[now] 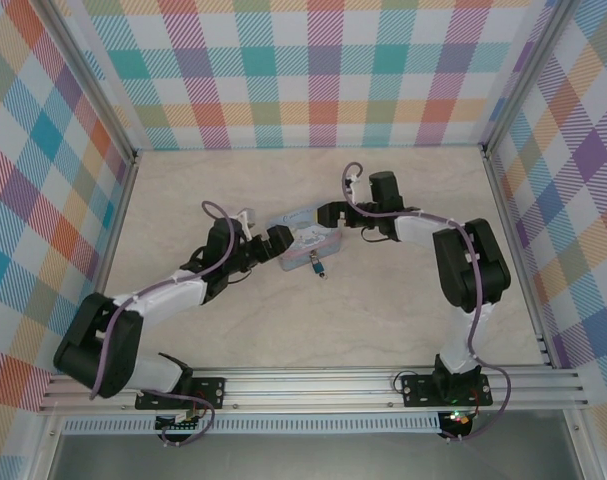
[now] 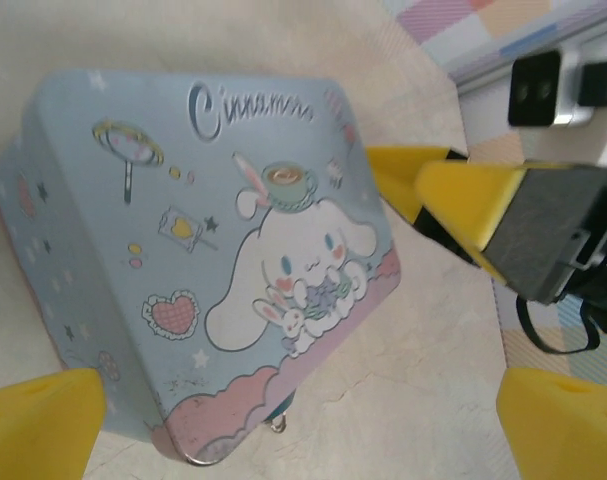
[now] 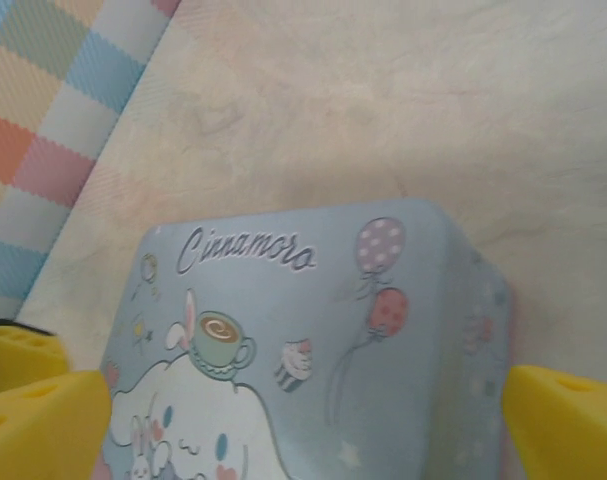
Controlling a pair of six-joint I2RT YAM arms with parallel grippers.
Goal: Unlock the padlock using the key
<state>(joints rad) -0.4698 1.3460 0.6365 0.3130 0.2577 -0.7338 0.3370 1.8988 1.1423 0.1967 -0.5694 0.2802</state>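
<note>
The pale blue cartoon tin (image 1: 305,236) lies mid-table. The padlock (image 1: 316,266) is a tiny dark piece hanging off the tin's near edge. In the left wrist view a bit of its teal body (image 2: 274,422) peeks out under the tin's pink rim. I cannot make out the key. My left gripper (image 1: 282,241) is open at the tin's left end, its yellow fingertips (image 2: 43,425) wide apart. At the tin's far right corner my right gripper (image 1: 330,214) is open too, with nothing between its yellow fingertips (image 3: 568,425).
The tin rests on a beige marbled tabletop (image 1: 383,310) inside checked walls (image 1: 313,70). An aluminium rail (image 1: 323,385) runs along the near edge. The right gripper (image 2: 428,195) also appears in the left wrist view, just beyond the tin's corner.
</note>
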